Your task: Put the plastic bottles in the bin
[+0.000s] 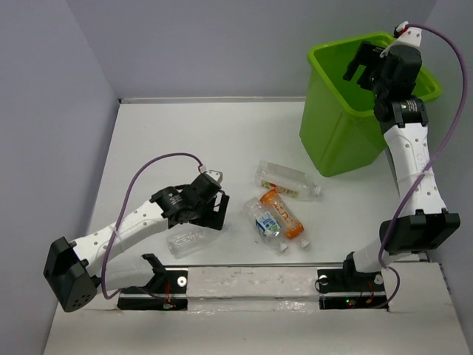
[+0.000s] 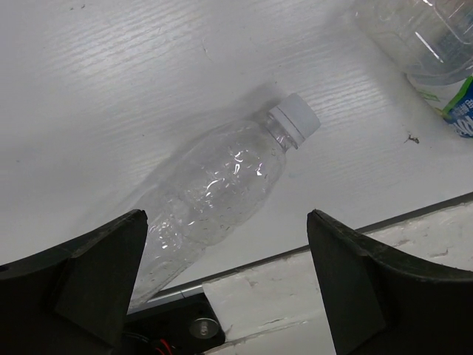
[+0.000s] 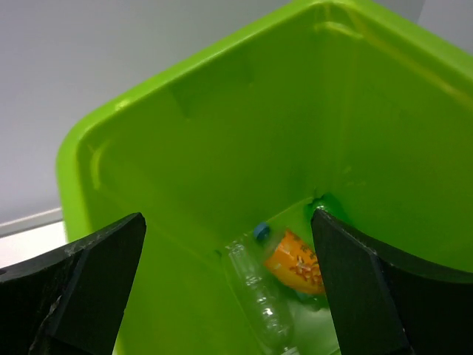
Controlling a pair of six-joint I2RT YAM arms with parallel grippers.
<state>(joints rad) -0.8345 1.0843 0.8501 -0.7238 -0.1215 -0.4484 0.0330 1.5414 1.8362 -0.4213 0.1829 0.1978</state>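
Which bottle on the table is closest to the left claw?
The white-capped, unlabelled clear bottle, lying just below the left claw. The orange bottle, blue-labelled bottle and labelled clear bottle lie farther right.

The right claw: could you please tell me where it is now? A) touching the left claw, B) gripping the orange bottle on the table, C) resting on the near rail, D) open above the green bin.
D: the right claw hangs open over the bin, holding nothing.
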